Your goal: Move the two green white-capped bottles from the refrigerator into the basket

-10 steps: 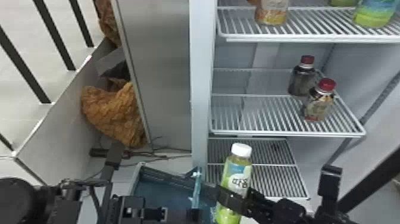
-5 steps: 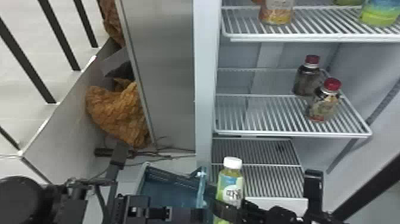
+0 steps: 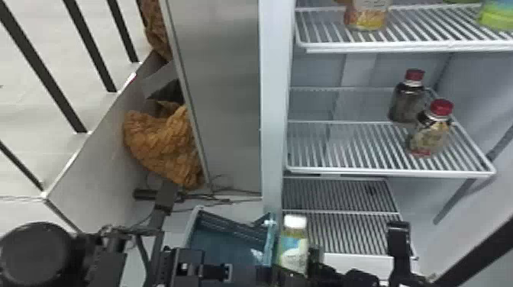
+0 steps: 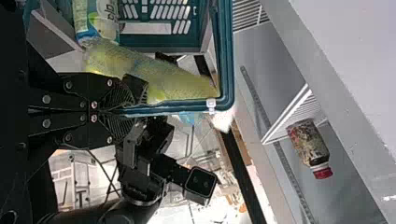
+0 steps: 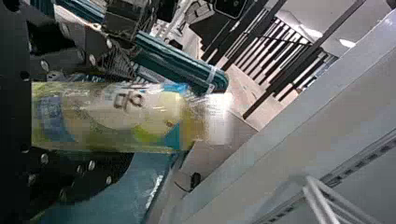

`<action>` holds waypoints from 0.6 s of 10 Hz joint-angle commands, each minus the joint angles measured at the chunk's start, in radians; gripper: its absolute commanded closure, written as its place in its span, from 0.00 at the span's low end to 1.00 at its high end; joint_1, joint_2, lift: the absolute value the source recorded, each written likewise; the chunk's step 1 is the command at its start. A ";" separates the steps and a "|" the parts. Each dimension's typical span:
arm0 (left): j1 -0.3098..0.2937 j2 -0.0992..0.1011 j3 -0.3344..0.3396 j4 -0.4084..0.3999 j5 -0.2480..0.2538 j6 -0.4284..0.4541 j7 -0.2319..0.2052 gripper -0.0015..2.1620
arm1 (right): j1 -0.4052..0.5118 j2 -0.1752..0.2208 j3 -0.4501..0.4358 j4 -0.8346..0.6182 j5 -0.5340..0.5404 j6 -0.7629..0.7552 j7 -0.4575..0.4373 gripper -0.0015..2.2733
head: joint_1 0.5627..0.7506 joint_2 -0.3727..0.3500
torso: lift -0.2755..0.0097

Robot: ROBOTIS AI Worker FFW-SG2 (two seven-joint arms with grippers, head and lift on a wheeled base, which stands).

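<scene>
In the head view my right gripper point(image 3: 315, 256) holds a green white-capped bottle point(image 3: 293, 244) upright beside the right wall of the teal basket point(image 3: 271, 238). Its fingers flank the same bottle point(image 5: 107, 116) in the right wrist view, where the right gripper point(image 5: 130, 114) is partly covered by it. My left gripper point(image 3: 263, 271) is low at the basket's right side; in the left wrist view the left gripper point(image 4: 122, 110) is shut on the basket rim point(image 4: 226, 56). A labelled green bottle point(image 4: 95, 21) appears by the basket's slotted wall; a blurred yellow-green shape point(image 4: 159, 77) crosses the rim's inner side.
Two dark red-capped bottles point(image 3: 431, 133) stand on the refrigerator's middle shelf point(image 3: 343, 152). An orange-labelled bottle point(image 3: 366, 15) and a green-blue one point(image 3: 496, 15) are on the upper shelf. The refrigerator's pale front post point(image 3: 275, 114) rises behind the basket; a brown cloth bundle point(image 3: 164, 141) lies left.
The held bottle has moved down and left to the basket's right wall, with my right gripper staying around it. The head view's background has shifted slightly right. My left gripper remains at the basket.
</scene>
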 commanded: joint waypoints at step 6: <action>-0.005 0.000 0.000 0.000 -0.002 0.001 0.000 0.55 | -0.005 -0.002 0.000 -0.001 0.010 0.008 0.003 0.15 | 0.70 0.60 | 0.04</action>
